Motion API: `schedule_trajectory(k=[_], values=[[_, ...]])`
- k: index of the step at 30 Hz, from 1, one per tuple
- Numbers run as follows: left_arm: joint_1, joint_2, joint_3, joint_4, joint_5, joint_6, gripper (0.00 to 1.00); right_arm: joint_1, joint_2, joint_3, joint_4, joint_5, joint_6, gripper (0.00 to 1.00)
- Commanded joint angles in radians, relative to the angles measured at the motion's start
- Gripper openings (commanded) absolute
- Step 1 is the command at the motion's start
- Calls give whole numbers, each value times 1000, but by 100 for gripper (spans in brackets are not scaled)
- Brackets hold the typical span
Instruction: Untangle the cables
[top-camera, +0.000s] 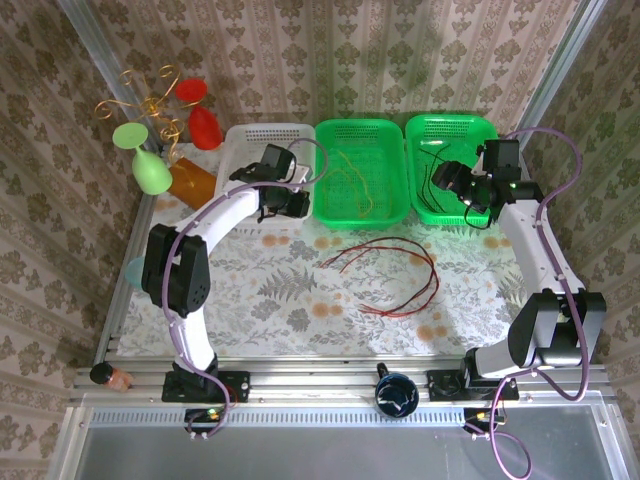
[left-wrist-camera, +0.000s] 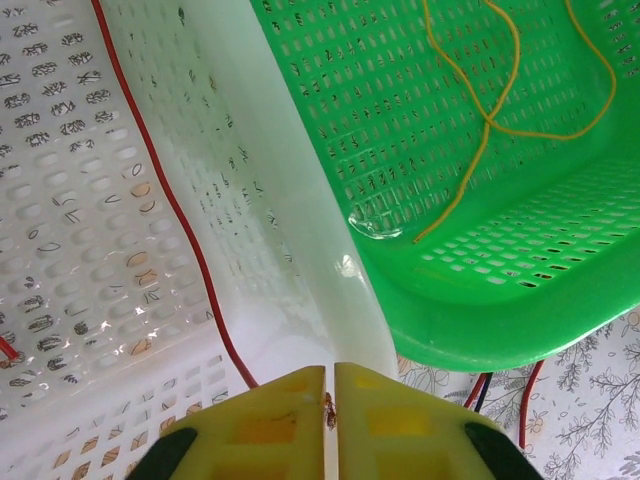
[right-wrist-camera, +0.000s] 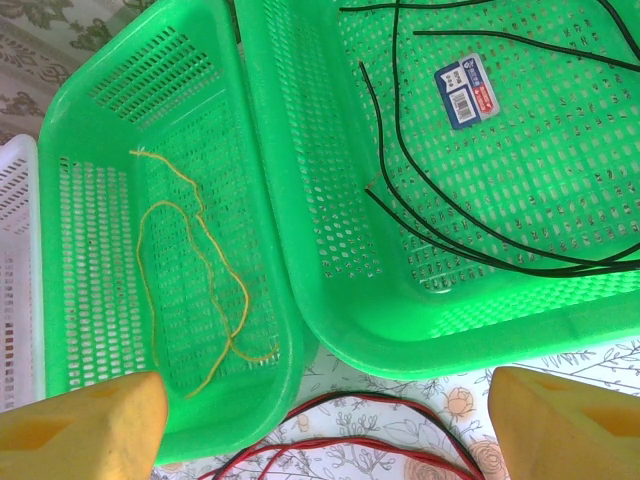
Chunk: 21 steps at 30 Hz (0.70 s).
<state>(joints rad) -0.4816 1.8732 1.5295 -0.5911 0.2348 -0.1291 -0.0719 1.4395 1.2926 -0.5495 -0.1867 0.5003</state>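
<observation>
Three baskets are sitting in a row across the upper middle of the top view. The white basket (top-camera: 240, 150) is taking a red cable (left-wrist-camera: 172, 200) that the left gripper (left-wrist-camera: 330, 400) is pinching with jaws clenched, the middle green basket (top-camera: 390, 140) is holding the yellow cable (left-wrist-camera: 487, 122), and the right green basket (top-camera: 420, 125) is holding black cables (right-wrist-camera: 390, 110) below the right gripper (right-wrist-camera: 325, 430), whose jaws are spread wide. More red cables (top-camera: 434, 272) are lying looped centre-right on the floral table (top-camera: 260, 290), which damask-papered walls (top-camera: 400, 50) are enclosing.
</observation>
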Motion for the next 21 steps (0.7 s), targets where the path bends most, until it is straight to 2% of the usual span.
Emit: schedule_trajectory(k=[1, 6, 8, 17, 19, 21], values=[[12, 23, 30, -3, -12, -4, 7, -6, -14, 23, -18, 20, -16, 85], [18, 43, 40, -2, -19, -2, 1, -6, -19, 21, -20, 20, -16, 85], [49, 62, 53, -7, -19, 2, 1, -6, -20, 20, -21, 18, -16, 85], [75, 156, 118, -23, 21, 2, 1, -8, -30, 21, -30, 21, -23, 85], [75, 156, 125, -30, 26, 4, 5, -7, -31, 23, -36, 21, -24, 85], [75, 134, 122, -26, 20, 2, 18, -8, -36, 22, -40, 21, -25, 85]])
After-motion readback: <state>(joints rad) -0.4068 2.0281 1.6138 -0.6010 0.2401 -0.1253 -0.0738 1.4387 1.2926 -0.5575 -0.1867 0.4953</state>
